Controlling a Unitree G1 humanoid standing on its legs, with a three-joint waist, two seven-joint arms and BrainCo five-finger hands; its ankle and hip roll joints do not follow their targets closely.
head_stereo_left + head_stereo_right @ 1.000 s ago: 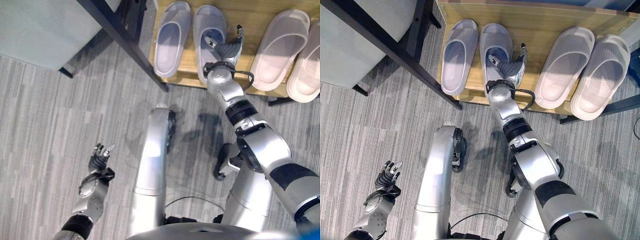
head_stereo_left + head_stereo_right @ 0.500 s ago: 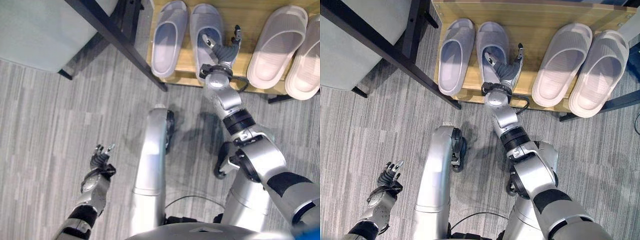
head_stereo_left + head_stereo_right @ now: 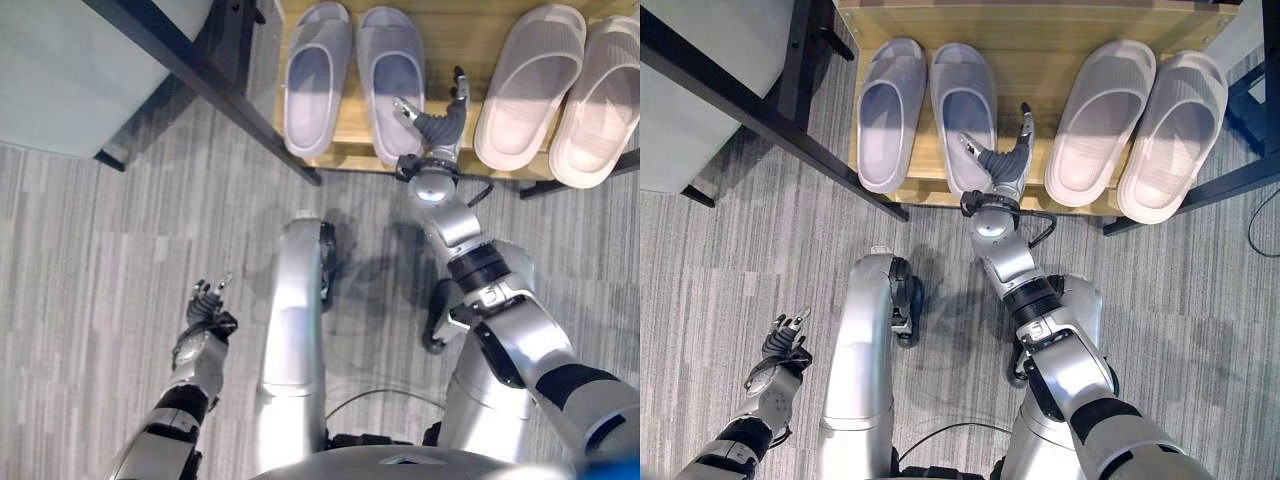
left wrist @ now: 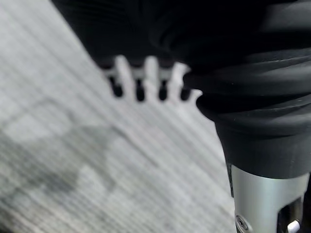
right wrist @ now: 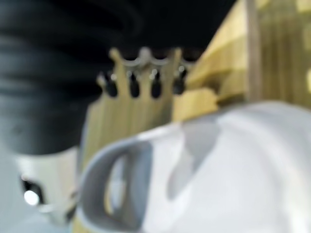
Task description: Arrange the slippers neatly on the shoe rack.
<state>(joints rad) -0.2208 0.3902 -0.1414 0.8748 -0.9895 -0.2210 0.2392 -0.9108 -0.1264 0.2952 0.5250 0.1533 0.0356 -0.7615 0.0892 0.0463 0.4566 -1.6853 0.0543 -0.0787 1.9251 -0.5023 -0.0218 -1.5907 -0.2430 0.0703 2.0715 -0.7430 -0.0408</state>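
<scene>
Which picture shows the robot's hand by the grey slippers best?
The right eye view: the right hand shows whole, fingers straight, beside the right grey slipper on the shoe rack. The left eye view shows much the same. The right wrist view catches just blurry fingers.

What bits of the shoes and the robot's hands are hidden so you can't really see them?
- Beige slippers: left eye view's edge cuts off the outer one's side.
- Grey slipper heel: right hand covers it; contact unclear.
- Shoe rack: back cut off by top edge.
- Left hand: too small; blurred in its wrist view.
</scene>
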